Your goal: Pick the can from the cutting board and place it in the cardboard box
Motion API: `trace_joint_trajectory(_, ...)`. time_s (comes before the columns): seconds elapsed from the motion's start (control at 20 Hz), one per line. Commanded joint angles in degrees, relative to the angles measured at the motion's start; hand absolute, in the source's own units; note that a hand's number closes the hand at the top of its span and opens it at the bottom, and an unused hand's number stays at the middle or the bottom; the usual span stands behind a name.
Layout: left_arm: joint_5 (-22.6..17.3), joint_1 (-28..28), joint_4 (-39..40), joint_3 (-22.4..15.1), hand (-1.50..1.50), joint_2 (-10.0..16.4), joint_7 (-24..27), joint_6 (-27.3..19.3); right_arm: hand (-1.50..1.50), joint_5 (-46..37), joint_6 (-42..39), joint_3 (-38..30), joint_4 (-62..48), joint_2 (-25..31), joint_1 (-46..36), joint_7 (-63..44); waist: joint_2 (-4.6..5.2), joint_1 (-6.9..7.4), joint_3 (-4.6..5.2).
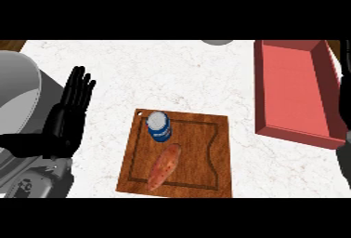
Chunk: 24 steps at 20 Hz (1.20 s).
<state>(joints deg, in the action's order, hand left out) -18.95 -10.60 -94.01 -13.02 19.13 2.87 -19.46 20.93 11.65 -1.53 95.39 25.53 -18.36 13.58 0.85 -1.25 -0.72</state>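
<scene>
The white marbled counter [205,79] fills most of the head view, with a strip of brown wood at its far-left corner. On the right stands the box [259,88], red rather than cardboard-coloured, open at the top, its low walls framing a floor that shows plain red from side to side. The wooden cutting board [198,153] lies in the near middle, well apart from the box, with a groove running round its face. At the left, the left hand [65,121] is held upright over the counter beside a large grey rounded shape [17,93], fingers straight and slightly spread, holding and touching nothing. Only a dark sliver of the right hand [346,107] shows along the right edge, past the box; I cannot tell how its fingers stand. A long reddish-brown vegetable [165,166] lies lengthwise on the left half of the board. The can [159,125], blue with a silver top, stands upright at the board's far-left corner, just beyond the vegetable's far end.
</scene>
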Motion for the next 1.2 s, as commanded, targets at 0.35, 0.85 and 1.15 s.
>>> trace_joint_trajectory(0.35, 10.28, 5.77, 11.15, -2.95, 0.0, 10.71, -1.19, 3.61, -1.5, -10.04, 11.88, -4.31, -7.8, -10.73, 22.32, 22.66, 0.86, -2.9, 0.34)
trace_joint_trajectory(0.85, 12.92, 2.14, 15.59, -4.87, 0.0, 10.55, -1.76, 6.54, -1.5, -35.44, 21.53, 11.84, -7.98, -20.02, 37.1, 48.72, -0.93, -0.2, 0.9)
trace_joint_trajectory(1.15, 13.81, 1.4, 18.63, -4.07, 0.0, 9.75, 0.08, 7.03, -1.5, -51.75, 25.77, 21.58, 6.38, -19.47, 51.67, 31.68, -0.85, -0.08, 0.99)
